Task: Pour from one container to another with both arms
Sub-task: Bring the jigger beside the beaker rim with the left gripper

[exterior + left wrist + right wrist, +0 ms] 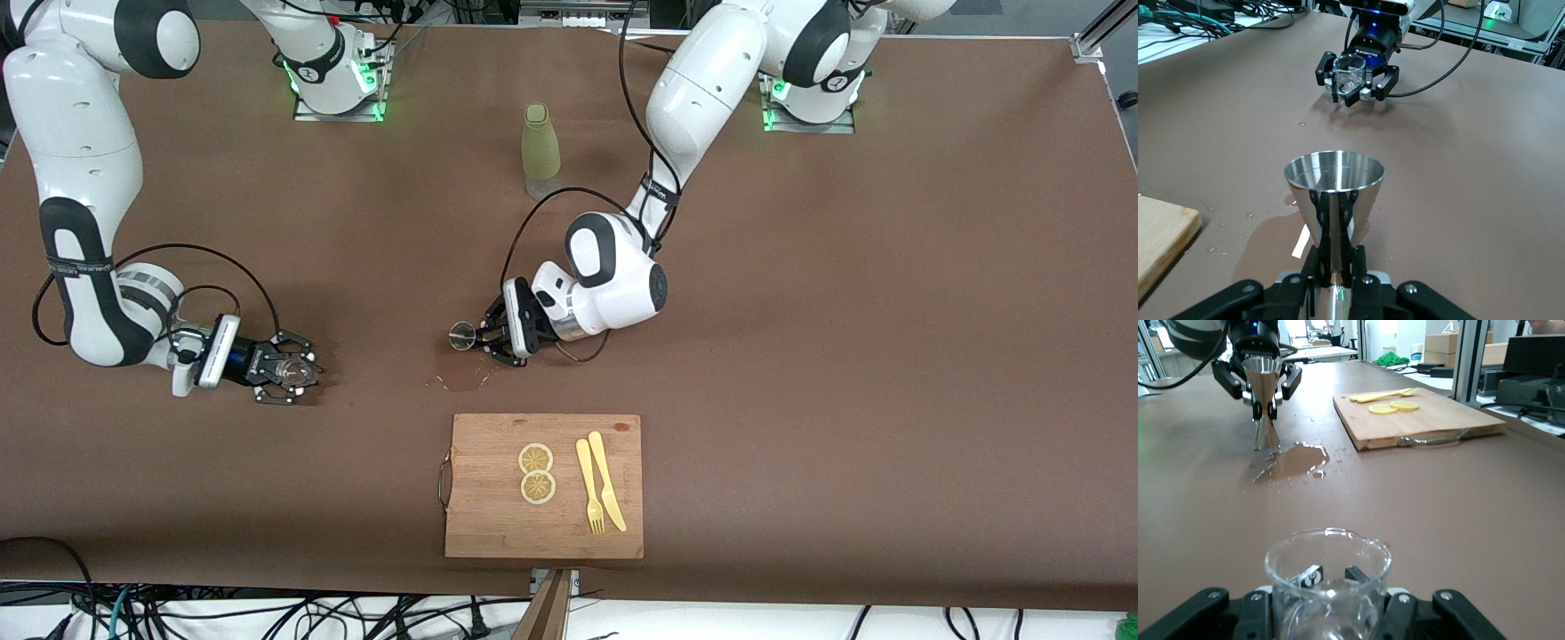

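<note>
The small silver jigger (461, 336) stands upright near the table's middle, rim up, its lower cone at or just above the brown tabletop. My left gripper (481, 337) is shut on its narrow waist; in the left wrist view the jigger (1333, 193) rises from between the fingers of the left gripper (1335, 270). Toward the right arm's end of the table, my right gripper (293, 369) sits low and is shut on the clear glass cup (289, 367). The right wrist view shows the cup (1328, 577) upright in the right gripper (1331, 607), with the jigger (1263, 383) farther off.
A puddle of spilled liquid (462, 380) lies beside the jigger, with droplets around it. A wooden cutting board (489, 524) near the front edge carries two lemon slices (536, 459) and a yellow fork and knife (597, 484). A tall olive-green bottle (540, 147) stands near the bases.
</note>
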